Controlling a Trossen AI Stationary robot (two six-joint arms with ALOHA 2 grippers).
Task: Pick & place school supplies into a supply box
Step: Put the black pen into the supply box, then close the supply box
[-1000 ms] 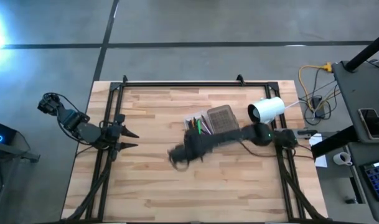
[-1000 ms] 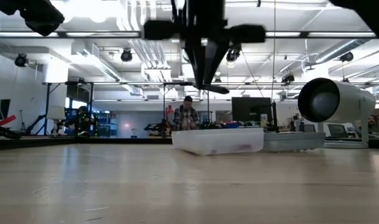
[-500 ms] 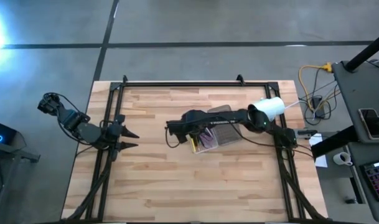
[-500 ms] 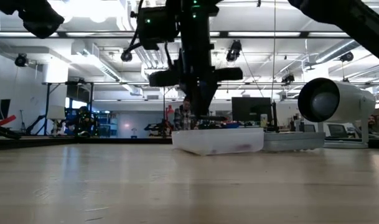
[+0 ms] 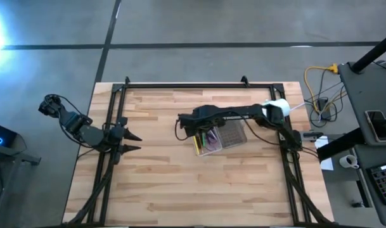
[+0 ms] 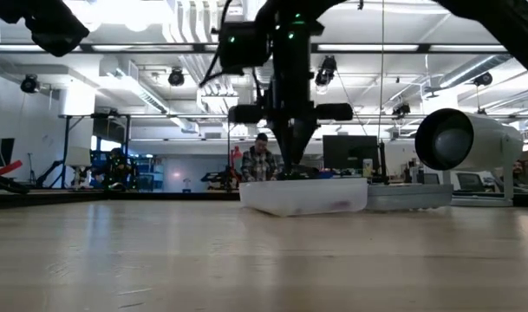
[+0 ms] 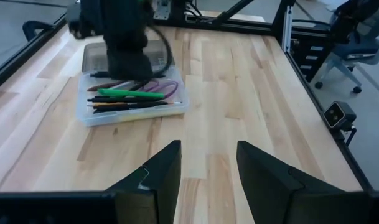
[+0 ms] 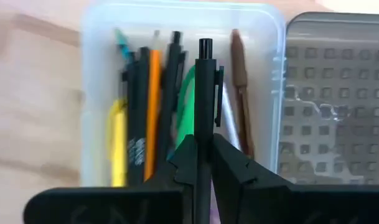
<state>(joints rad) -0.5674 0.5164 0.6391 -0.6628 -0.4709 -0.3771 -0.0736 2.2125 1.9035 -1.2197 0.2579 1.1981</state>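
My right gripper [image 8: 203, 163] is pinching a black pen [image 8: 205, 106] above the open supply box [image 5: 208, 147], which sits right of the table's middle. Its tray walls are low and the grey lid [image 8: 329, 99] lies flat beside it. Inside are yellow, orange, green and brown pens. My left gripper [image 5: 130, 142] waits spread at the left table edge. The wooden table [image 5: 154, 183] has much free room near and left. A white lamp [image 6: 467, 143] stands at the right.
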